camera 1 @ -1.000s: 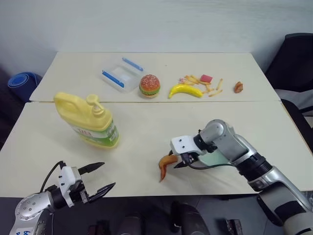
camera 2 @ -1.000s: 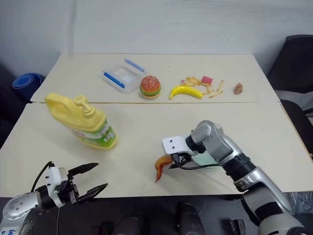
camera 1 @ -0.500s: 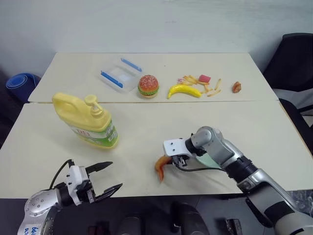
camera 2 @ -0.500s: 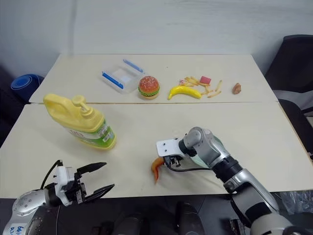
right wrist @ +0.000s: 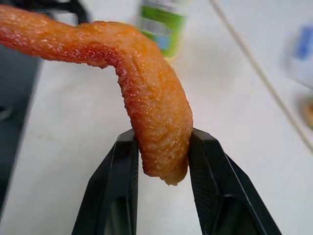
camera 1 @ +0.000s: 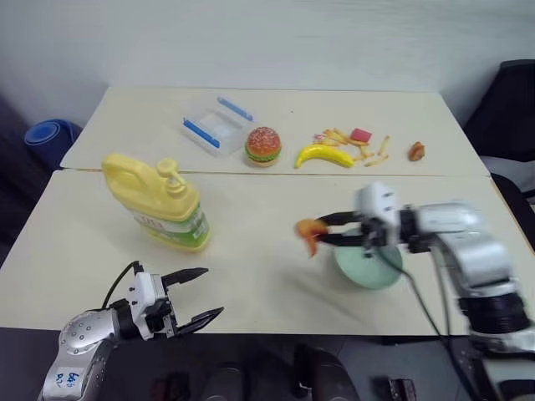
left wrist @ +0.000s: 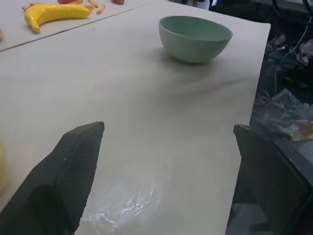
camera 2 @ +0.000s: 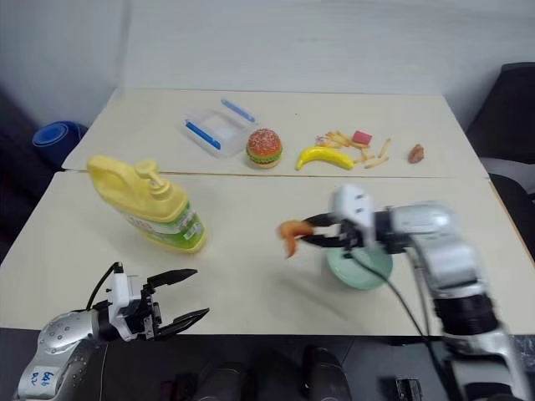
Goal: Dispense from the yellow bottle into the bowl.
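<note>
Since a second ago the right pincer (camera 1: 322, 231) has lifted the orange-brown, bent fried-food piece (camera 1: 311, 233) off the pale worktop (camera 1: 251, 276); it now holds the piece clamped between both fingers in the air, beside the small round mint-green bowl (camera 1: 369, 268), which is now uncovered. The left pincer (camera 1: 199, 295) has crept inward along the worktop's near edge, fingers spread wide and empty. The large pale-yellow plastic pump jug (camera 1: 159, 203) stands unmoved at the left, well apart from both pincers (green-white label, writing illegible). The right forearm reaches level across the bowl toward the left; the left points forward and rightward.
</note>
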Robot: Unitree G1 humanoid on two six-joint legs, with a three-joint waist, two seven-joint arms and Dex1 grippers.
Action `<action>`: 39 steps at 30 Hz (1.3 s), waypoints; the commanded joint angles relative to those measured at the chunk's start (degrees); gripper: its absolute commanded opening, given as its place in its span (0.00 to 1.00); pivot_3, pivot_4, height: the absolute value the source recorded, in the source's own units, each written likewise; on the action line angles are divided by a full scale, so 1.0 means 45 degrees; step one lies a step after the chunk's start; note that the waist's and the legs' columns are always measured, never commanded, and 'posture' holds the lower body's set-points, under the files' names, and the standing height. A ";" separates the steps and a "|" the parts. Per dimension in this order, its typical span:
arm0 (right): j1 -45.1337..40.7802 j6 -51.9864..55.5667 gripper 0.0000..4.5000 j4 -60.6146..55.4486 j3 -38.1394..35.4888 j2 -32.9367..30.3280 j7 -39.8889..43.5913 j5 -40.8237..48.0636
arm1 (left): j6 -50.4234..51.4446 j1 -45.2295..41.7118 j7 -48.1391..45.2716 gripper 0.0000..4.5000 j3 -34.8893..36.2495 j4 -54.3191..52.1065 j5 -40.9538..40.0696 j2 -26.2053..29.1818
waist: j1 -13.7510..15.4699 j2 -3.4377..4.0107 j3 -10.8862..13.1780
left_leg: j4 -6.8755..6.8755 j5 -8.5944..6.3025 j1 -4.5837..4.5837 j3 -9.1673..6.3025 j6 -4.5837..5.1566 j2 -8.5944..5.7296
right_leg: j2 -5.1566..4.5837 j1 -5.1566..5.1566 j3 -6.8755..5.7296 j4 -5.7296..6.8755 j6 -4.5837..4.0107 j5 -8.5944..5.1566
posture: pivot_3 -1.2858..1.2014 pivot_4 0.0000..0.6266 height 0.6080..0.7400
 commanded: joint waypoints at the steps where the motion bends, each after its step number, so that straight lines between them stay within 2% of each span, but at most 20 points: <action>1: 0.0720 -0.0840 0.25 0.1206 -0.1939 -0.1451 -0.0336 -0.0098 | 0.0285 -0.0130 -0.0024 1.00 -0.0069 -0.0704 -0.0428 0.0011 | 0.0062 0.0003 0.0000 | 0.0000 -0.0005 0.0001 0.0009 0.0009 -0.0004 | -0.0004 0.0004 0.0005 -0.0005 0.0000 0.0000 | 0.52 0.24 1.00; 3: 0.1514 -0.3894 0.25 0.5370 -0.2583 -0.2910 -0.1509 -0.1659 | 0.0666 -0.0442 -0.0036 1.00 -0.0455 -0.1045 -0.0520 -0.0067 | 0.0032 0.0002 0.0000 | 0.0000 -0.0007 0.0005 0.0020 0.0013 -0.0005 | -0.0005 0.0006 0.0010 -0.0009 0.0001 0.0000 | 0.52 0.24 1.00; 5: 0.2045 -0.6131 0.25 0.8136 -0.2262 -0.3790 -0.2089 -0.2749 | 0.0896 -0.0651 -0.0048 1.00 -0.0685 -0.1191 -0.0521 -0.0097 | 0.0121 -0.0006 0.0001 | 0.0002 -0.0001 0.0015 0.0027 0.0024 -0.0018 | -0.0007 0.0030 0.0008 -0.0011 0.0008 0.0004 | 0.52 0.24 1.00; 10: 0.0786 -0.7649 0.25 1.2378 -0.1293 -0.3182 -0.3818 -0.3745 | 0.1178 -0.1160 0.0039 1.00 -0.0773 -0.1139 -0.0478 -0.0106 | -0.0370 0.0023 0.0013 | -0.0003 0.0018 0.0010 0.0124 0.0024 -0.0008 | 0.0022 0.0044 0.0063 0.0012 0.0028 0.0016 | 0.52 0.24 1.00; 13: 0.0066 -0.7860 0.25 1.3837 -0.1012 -0.2936 -0.4411 -0.4003 | 0.1358 -0.1409 0.0121 1.00 -0.0706 -0.1143 -0.0602 -0.0088 | -0.0618 0.0052 0.0025 | -0.0008 0.0036 0.0055 0.0172 0.0000 0.0015 | 0.0048 0.0052 0.0118 0.0047 0.0026 0.0023 | 0.52 0.24 1.00; 16: -0.0005 -0.8250 0.46 1.4189 -0.1057 -0.2893 -0.4177 -0.3749 | 0.1456 -0.1417 0.0161 1.00 -0.0560 -0.1176 -0.0638 -0.0039 | -0.0585 0.0086 0.0033 | -0.0014 0.0040 0.0053 0.0175 -0.0008 0.0019 | 0.0052 0.0036 0.0132 0.0054 0.0025 0.0023 | 0.52 0.24 1.00; 19: 0.0803 -0.8274 0.69 1.2782 -0.1862 -0.3079 -0.2986 -0.2484 | 0.1607 -0.1394 0.0233 1.00 -0.0400 -0.1187 -0.0693 0.0039 | -0.0537 0.0084 0.0035 | -0.0013 0.0040 0.0049 0.0167 -0.0007 0.0018 | 0.0050 0.0037 0.0129 0.0034 0.0030 0.0026 | 0.52 0.24 1.00; 21: 0.1987 -0.7806 0.84 1.0491 -0.2766 -0.3111 -0.1556 -0.0833 | 0.1601 -0.1376 0.0253 1.00 -0.0293 -0.1159 -0.0659 0.0069 | -0.0382 0.0086 0.0035 | -0.0010 0.0040 0.0053 0.0144 -0.0008 0.0016 | 0.0048 0.0035 0.0114 0.0020 0.0036 0.0029 | 0.52 0.24 1.00; 23: 0.3323 -0.6463 1.00 0.7722 -0.3565 -0.3124 -0.0962 0.0558 | 0.1548 -0.1370 0.0258 1.00 -0.0189 -0.1114 -0.0632 0.0050 | -0.0250 0.0092 0.0037 | -0.0010 0.0039 0.0053 0.0132 -0.0007 0.0017 | 0.0046 0.0031 0.0108 0.0010 0.0041 0.0032 | 0.52 0.24 1.00; 27: 0.6142 -0.2827 1.00 0.1508 -0.4190 -0.2885 -0.0985 0.2920 | 0.1343 -0.1391 0.0064 1.00 -0.0092 -0.0922 -0.0608 0.0017 | -0.0038 0.0090 0.0036 | -0.0008 0.0031 0.0050 0.0114 -0.0007 0.0015 | 0.0031 0.0038 0.0105 0.0003 0.0043 0.0034 | 0.52 0.24 1.00; 30: 0.7466 -0.1300 1.00 -0.1522 -0.3742 -0.2485 -0.1532 0.3672 | 0.1186 -0.1432 -0.0418 1.00 -0.0229 -0.0729 -0.0598 0.0116 | 0.0078 0.0088 0.0036 | -0.0008 -0.0004 0.0044 0.0095 -0.0010 0.0021 | 0.0030 0.0035 0.0099 0.0002 0.0040 0.0032 | 0.52 0.24 1.00; 32: 0.7763 -0.0775 1.00 -0.2382 -0.3444 -0.2173 -0.2003 0.3771 | 0.1089 -0.1470 -0.0575 1.00 -0.0285 -0.0624 -0.0535 0.0114 | 0.0088 0.0081 0.0035 | -0.0008 -0.0008 0.0041 0.0094 -0.0003 0.0020 | 0.0027 0.0036 0.0100 -0.0002 0.0039 0.0031 | 0.52 0.24 1.00; 39: 0.6770 -0.1062 1.00 -0.1814 -0.0297 -0.0098 -0.4453 0.0928 | 0.0688 -0.1554 -0.0647 1.00 -0.0132 -0.0186 -0.0372 0.0011 | 0.0069 0.0040 0.0017 | -0.0005 -0.0012 0.0039 0.0097 0.0013 0.0004 | 0.0016 0.0002 0.0098 -0.0003 0.0038 0.0032 | 0.52 0.24 1.00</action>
